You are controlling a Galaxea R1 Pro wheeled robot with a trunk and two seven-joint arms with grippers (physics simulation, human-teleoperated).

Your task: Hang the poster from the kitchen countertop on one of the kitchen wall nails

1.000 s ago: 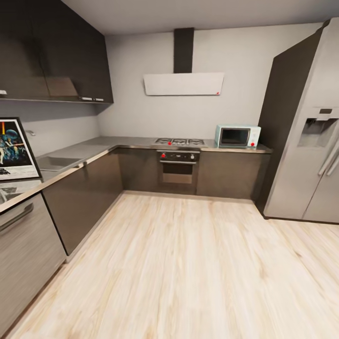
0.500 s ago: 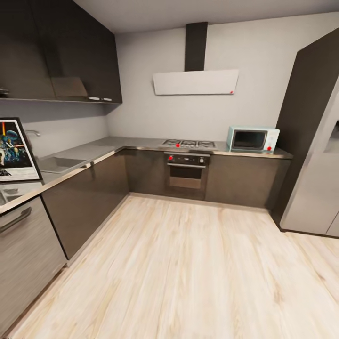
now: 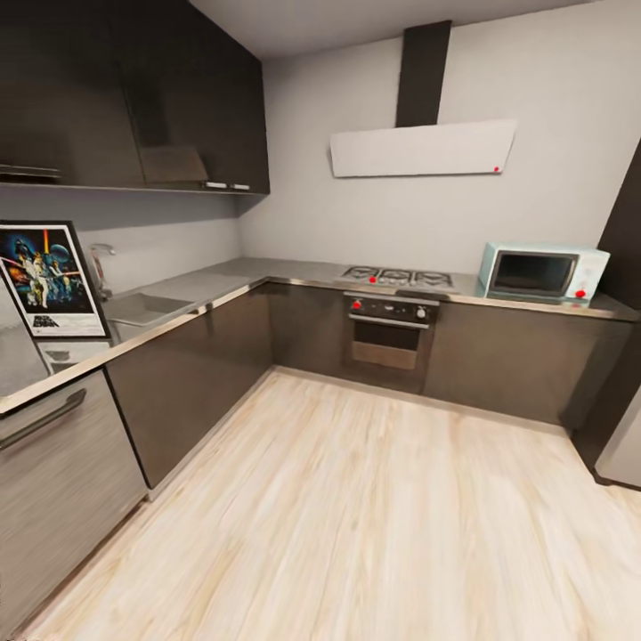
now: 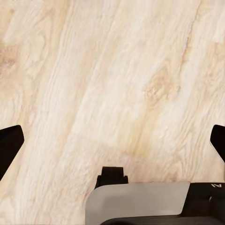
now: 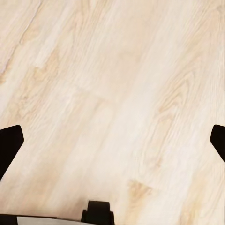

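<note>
The black-framed Star Wars poster (image 3: 52,279) stands upright on the grey kitchen countertop (image 3: 205,289) at the left, clear of the wall, beside the steel sink (image 3: 142,308) and tap (image 3: 101,267). My left gripper (image 4: 112,140) hangs over bare wooden floor, its dark fingertips (image 4: 9,147) wide apart with nothing between them. Above the same pale floor, my right gripper (image 5: 112,143) is open too, fingertips (image 5: 9,143) at the frame's edges. No wall nail can be made out.
The L-shaped counter runs along the left and back walls over dark cabinet fronts (image 3: 191,378). A hob and oven (image 3: 392,316), a light-blue microwave (image 3: 541,271) and a white extractor hood (image 3: 423,150) line the back wall. Wooden floor (image 3: 374,516) spreads ahead.
The whole head view has swung left: the fridge has slid out at the right, and the poster and sink sit further into the picture. Nothing in the kitchen itself has moved.
</note>
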